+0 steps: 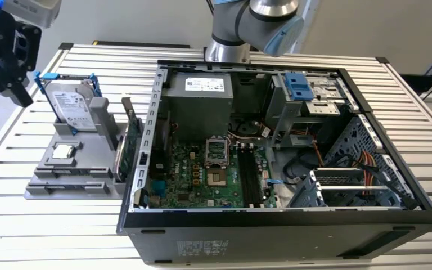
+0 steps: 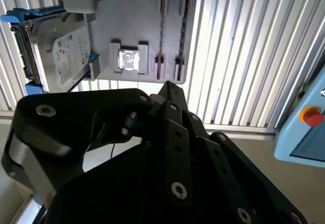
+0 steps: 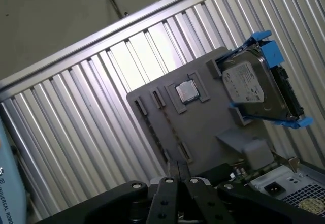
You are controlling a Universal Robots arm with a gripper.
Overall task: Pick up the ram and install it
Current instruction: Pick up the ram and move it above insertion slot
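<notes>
Overhead, the gripper [image 2: 170, 89] hangs above the gray holder [image 2: 133, 21], jaws together and empty. The ram [image 2: 161, 36] seems to stand on edge in its slots. Descending closed would likely jab the thin stick or clip the neighbouring hard drive [image 2: 61, 51].

slatted table [image 1: 51, 236] carries grey fixture [image 1: 73, 188] and computer case [image 1: 276, 242] (lid off).

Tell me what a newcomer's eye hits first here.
The open computer case dominates the middle of the exterior view, motherboard exposed. On that view's left, a hard drive with blue rails stands on edge on a grey fixture. The black gripper hangs near that fixture.
</notes>
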